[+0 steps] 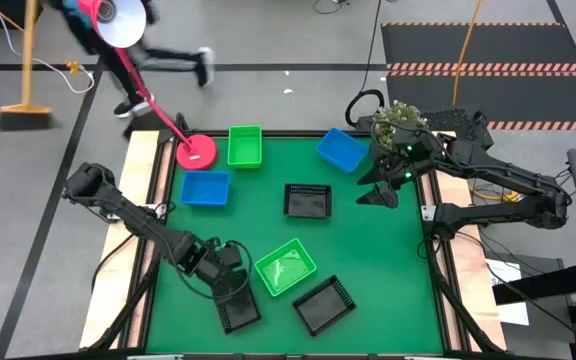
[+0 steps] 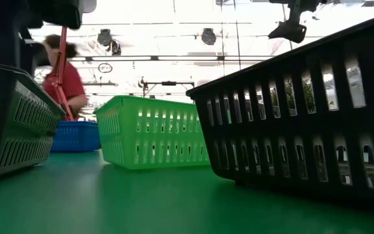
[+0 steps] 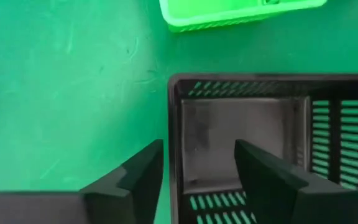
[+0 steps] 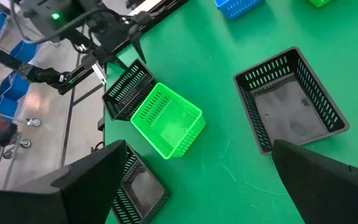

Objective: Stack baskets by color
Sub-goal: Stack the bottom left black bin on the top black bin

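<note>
The left gripper (image 1: 230, 290) hangs with spread fingers straddling one wall of the black basket (image 1: 238, 312) just beside the near green basket (image 1: 286, 267), seemingly not yet clamped.

Overhead and table-level cameras share the green basket (image 1: 285, 267); the left wrist camera looks down close.

Open green mat (image 1: 393, 260) at right, baskets crowding near left, pink lamp base (image 1: 196, 152) blocking far-left corner
</note>
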Controlling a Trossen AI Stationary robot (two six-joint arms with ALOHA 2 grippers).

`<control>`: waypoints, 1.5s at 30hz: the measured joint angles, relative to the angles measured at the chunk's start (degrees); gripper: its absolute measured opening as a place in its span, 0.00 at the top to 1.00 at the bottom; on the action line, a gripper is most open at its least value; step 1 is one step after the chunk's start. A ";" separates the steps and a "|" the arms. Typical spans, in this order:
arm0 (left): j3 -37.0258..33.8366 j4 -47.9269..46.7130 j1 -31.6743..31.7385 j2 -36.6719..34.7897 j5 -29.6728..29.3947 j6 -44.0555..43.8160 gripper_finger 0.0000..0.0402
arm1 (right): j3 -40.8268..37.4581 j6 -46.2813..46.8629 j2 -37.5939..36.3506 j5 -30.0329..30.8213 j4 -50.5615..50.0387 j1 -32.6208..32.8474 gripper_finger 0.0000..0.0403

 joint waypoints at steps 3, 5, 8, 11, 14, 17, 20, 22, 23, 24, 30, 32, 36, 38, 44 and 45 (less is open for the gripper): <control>-2.36 3.13 0.73 0.00 0.57 -0.22 0.60 | 0.00 0.52 -0.25 0.00 -0.12 0.00 0.02; -3.28 3.10 1.42 0.00 0.51 -0.63 0.65 | 0.00 1.09 -0.56 0.00 -0.13 0.00 0.02; -4.40 3.16 2.35 0.00 0.42 -0.58 0.74 | 0.00 1.53 -1.11 0.02 -0.13 0.00 0.02; -5.58 4.00 2.70 0.00 1.45 -0.38 0.80 | 0.00 1.53 -1.64 0.20 -0.17 0.00 0.02; -6.79 7.73 2.75 0.00 3.10 0.86 0.84 | 0.00 1.53 -1.98 1.34 -0.19 0.00 0.02; -7.75 8.52 2.71 0.00 3.56 -0.33 0.85 | 0.00 1.53 -1.98 1.34 -0.19 0.00 0.02; -8.23 8.38 3.14 0.00 3.54 -1.71 0.87 | 0.00 1.53 -1.99 1.31 -0.19 0.00 0.02; -8.24 8.28 3.66 0.00 3.52 -1.86 0.93 | 0.00 1.54 -1.98 1.32 -0.19 0.00 0.02; -8.25 8.25 4.05 0.00 3.59 -1.82 0.96 | 0.00 1.53 -1.98 1.37 -0.19 0.00 0.02; -8.25 8.29 4.38 0.00 3.61 -1.81 0.97 | 0.00 1.53 -1.99 1.55 -0.19 0.00 0.02; -7.33 7.73 7.17 -1.21 8.37 2.38 0.98 | 0.00 1.55 -2.00 2.82 -0.19 0.00 0.02; -6.89 7.89 8.78 -3.32 11.49 2.59 0.98 | 0.00 1.55 -1.98 2.82 -0.17 -0.01 0.02; -6.08 7.68 12.25 -9.52 13.00 1.88 0.98 | 0.00 1.55 -1.98 5.04 -0.15 -0.07 0.02; -5.83 7.89 14.50 -13.04 12.63 0.52 0.98 | 0.00 1.55 -1.98 7.11 -0.15 -0.07 0.02; -4.67 3.32 23.33 -19.82 10.82 -3.32 0.98 | 0.00 1.57 -1.98 14.11 0.11 -0.09 0.02; -3.59 1.47 25.12 -19.80 10.68 -3.61 0.98 | 0.00 1.63 -1.98 15.21 0.18 -0.09 0.02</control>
